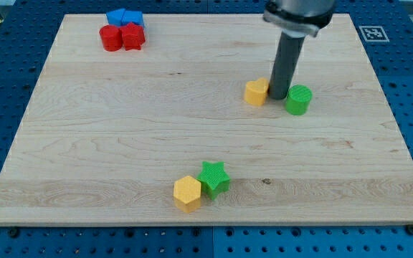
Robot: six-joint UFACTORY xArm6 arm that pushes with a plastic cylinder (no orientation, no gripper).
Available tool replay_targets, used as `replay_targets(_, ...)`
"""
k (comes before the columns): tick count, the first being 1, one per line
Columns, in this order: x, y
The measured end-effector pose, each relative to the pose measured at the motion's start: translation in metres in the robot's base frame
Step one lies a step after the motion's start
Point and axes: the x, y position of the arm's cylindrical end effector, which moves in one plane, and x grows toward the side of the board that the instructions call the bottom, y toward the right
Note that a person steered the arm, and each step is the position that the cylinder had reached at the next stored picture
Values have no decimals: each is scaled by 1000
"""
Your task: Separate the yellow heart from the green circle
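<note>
Yellow heart (256,92) touches my tip (278,97) on the view's left, green circle (298,99) just right; no pincer here, so sweep leftward across the counter (156,122), keeping contact centred

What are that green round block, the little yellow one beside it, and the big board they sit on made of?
The green circle and yellow heart look like matte plastic, probably 3D-printed: fine ridges show on the circle's top. The board looks like pale wood with a smooth finish, showing grain lines and small knots. My tip stands between the two blocks.
</note>
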Motion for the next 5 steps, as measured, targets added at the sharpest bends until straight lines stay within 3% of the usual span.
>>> replay_targets(1, 15, -13)
replay_targets(3, -36, 2)
replay_targets(5, -3, -69)
